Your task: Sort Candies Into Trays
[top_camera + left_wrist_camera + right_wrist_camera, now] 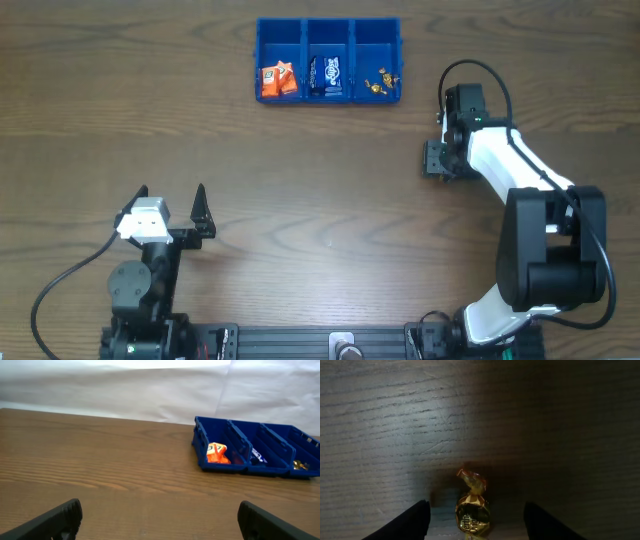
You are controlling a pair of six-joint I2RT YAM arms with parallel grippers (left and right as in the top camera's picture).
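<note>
- One gold-wrapped candy lying on the wooden table, well apart from the blue tray.
- Right gripper low over it, fingers spread wide on either side, not closed on it.
- Left gripper near its own base, wide open too, holding nothing.
- In the tray: orange candies left bin, blue-wrapped ones middle, gold ones right.

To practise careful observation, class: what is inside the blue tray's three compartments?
Seen from above, the blue tray holds orange candies in its left compartment, blue packets in the middle and gold candies in the right. Anything beneath those piles is covered.
</note>
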